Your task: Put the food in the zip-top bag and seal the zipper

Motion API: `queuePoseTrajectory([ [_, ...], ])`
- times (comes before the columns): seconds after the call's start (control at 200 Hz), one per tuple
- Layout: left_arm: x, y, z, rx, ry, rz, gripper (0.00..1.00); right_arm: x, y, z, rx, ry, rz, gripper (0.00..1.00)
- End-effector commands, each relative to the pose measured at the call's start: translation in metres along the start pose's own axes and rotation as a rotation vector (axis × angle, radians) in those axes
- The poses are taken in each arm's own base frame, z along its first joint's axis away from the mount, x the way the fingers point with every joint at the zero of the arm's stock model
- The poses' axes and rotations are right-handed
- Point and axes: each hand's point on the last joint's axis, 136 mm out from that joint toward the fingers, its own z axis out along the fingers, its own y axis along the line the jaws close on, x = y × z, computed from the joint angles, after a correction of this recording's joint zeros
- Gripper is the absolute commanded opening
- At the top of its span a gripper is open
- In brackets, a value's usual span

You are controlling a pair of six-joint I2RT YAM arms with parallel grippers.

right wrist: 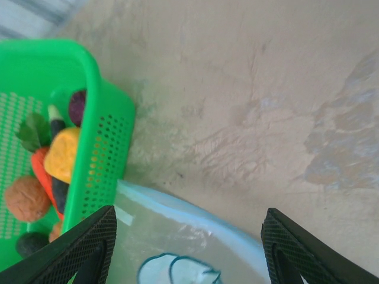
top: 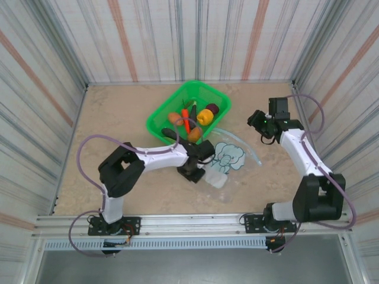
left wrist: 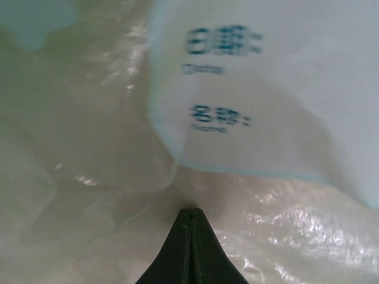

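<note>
The clear zip-top bag (top: 228, 157) with its blue elephant lies flat in front of the green basket. Its light blue zipper (right wrist: 195, 216) curves along the mouth edge on the far right side. My left gripper (top: 200, 173) is at the bag's near left edge. In the left wrist view its fingers (left wrist: 190, 248) are pressed together, and the plastic (left wrist: 106, 148) puckers at their tip beside the pale blue label patch (left wrist: 254, 100). My right gripper (top: 256, 121) hangs open (right wrist: 189, 254) above the zipper, holding nothing. The food (top: 192, 121) sits in the basket: carrot (right wrist: 38, 168), yellow piece (right wrist: 62, 154), purple ball (right wrist: 77, 106), potato (right wrist: 23, 198).
The green mesh-sided basket (top: 155, 116) stands at the table's back centre, its corner (right wrist: 100, 118) touching the bag's mouth. Striped walls close in the table on three sides. Bare beige tabletop (top: 112, 118) lies left of the basket and right of the bag.
</note>
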Motion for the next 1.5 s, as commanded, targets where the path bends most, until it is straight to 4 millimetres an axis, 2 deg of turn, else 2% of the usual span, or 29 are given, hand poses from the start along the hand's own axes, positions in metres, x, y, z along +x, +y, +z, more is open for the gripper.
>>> queuePoseTrajectory([
  [0.0, 0.028, 0.05, -0.006, -0.144, 0.057, -0.095, 0.0, 0.025, 0.012, 0.015, -0.017, 0.111, -0.08, 0.69],
  [0.07, 0.037, 0.068, -0.008, -0.155, 0.065, -0.154, 0.0, 0.041, 0.012, 0.024, -0.014, 0.17, -0.105, 0.69],
  [0.195, 0.045, 0.096, -0.018, -0.196, 0.041, -0.258, 0.01, 0.078, 0.028, 0.033, -0.156, 0.326, -0.109, 0.7],
  [0.356, 0.033, 0.127, -0.036, -0.262, 0.007, -0.311, 0.01, 0.14, 0.054, 0.041, -0.304, 0.576, -0.123, 0.7],
  [0.456, 0.028, 0.142, -0.038, -0.277, 0.016, -0.331, 0.01, 0.164, 0.061, 0.043, -0.338, 0.652, -0.13, 0.68],
  [0.611, 0.016, 0.168, -0.04, -0.319, 0.026, -0.319, 0.01, 0.181, 0.074, 0.042, -0.396, 0.71, -0.126, 0.54],
  [0.731, 0.005, 0.178, -0.065, -0.33, -0.039, -0.336, 0.01, 0.178, 0.08, 0.043, -0.404, 0.704, -0.089, 0.3],
  [0.852, 0.007, 0.172, -0.099, -0.295, -0.137, -0.348, 0.03, 0.174, 0.095, 0.034, -0.462, 0.684, -0.02, 0.21],
  [0.972, 0.013, 0.154, -0.132, -0.21, -0.233, -0.364, 0.1, 0.178, 0.106, 0.026, -0.476, 0.672, 0.01, 0.09],
  [1.067, 0.014, 0.129, -0.155, -0.193, -0.312, -0.302, 0.3, 0.18, 0.11, 0.023, -0.468, 0.654, 0.05, 0.02],
  [1.092, 0.013, 0.121, -0.16, -0.196, -0.33, -0.276, 0.34, 0.18, 0.111, 0.022, -0.467, 0.645, 0.051, 0.03],
  [1.132, 0.014, 0.111, -0.166, -0.208, -0.355, -0.239, 0.41, 0.176, 0.11, 0.02, -0.458, 0.624, 0.04, 0.13],
  [1.182, 0.017, 0.104, -0.172, -0.223, -0.366, -0.226, 0.44, 0.17, 0.103, 0.02, -0.412, 0.582, -0.012, 0.19],
  [1.317, 0.028, 0.088, -0.172, -0.128, -0.354, -0.265, 0.45, 0.157, 0.079, 0.029, -0.267, 0.531, -0.264, 0.29],
  [1.378, 0.031, 0.085, -0.173, -0.103, -0.381, -0.277, 0.45, 0.155, 0.071, 0.038, -0.254, 0.57, -0.254, 0.3],
  [1.498, 0.035, 0.084, -0.18, -0.08, -0.427, -0.281, 0.45, 0.166, 0.075, 0.052, -0.301, 0.668, -0.23, 0.34],
])
